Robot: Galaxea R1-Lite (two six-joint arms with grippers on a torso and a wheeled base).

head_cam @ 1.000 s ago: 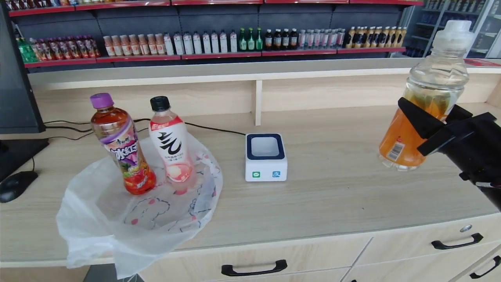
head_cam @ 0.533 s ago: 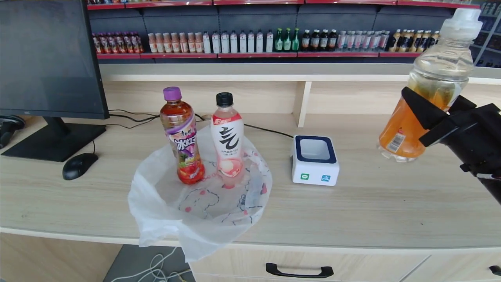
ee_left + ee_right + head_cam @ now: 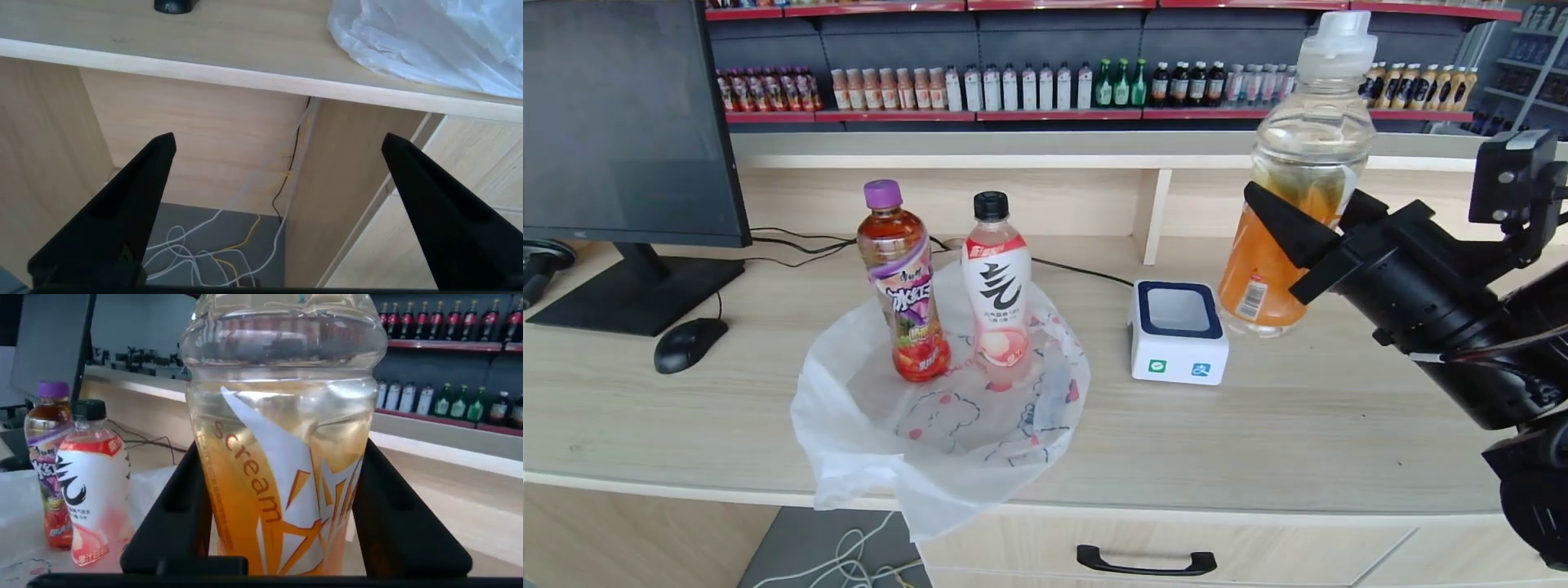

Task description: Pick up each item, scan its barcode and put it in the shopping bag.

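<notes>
While the right gripper [image 3: 1305, 222] hangs above the counter [image 3: 1258, 441], its two black fingers [image 3: 176, 514] are clamped on either side of the orange drink bottle [image 3: 1307, 147], about halfway up its body. The bottle [image 3: 282, 457] stands nearly upright in the grip, leaning slightly, with its white cap above the gripper and its orange lower half below. A barcode on the label sits low on the side towards the robot's left. The base seems to be just clear of the counter, though the head view does not settle that.

Below this gripper and just to its left sits the white scanner [image 3: 1178, 331], its dark-rimmed window facing up; the bottle's base is right beside the scanner's far right corner. Farther to the left of the gripper lies the shopping bag [image 3: 947, 425], spread open on the counter with its near edge hanging over the front. Two bottles stand upright in it, side by side: the purple-capped bottle [image 3: 901, 282] and the black-capped bottle [image 3: 998, 290]. Beyond the bag, well away from the right gripper, are a mouse [image 3: 689, 345] and a monitor [image 3: 621, 122].

The left gripper [image 3: 282, 212] is down below the counter's front edge with its fingers [image 3: 122, 220] spread wide and nothing between them. Above it are the bag's overhang [image 3: 425, 41] and the mouse [image 3: 176, 6]; beneath it, cables [image 3: 221, 253] lie on the floor.
</notes>
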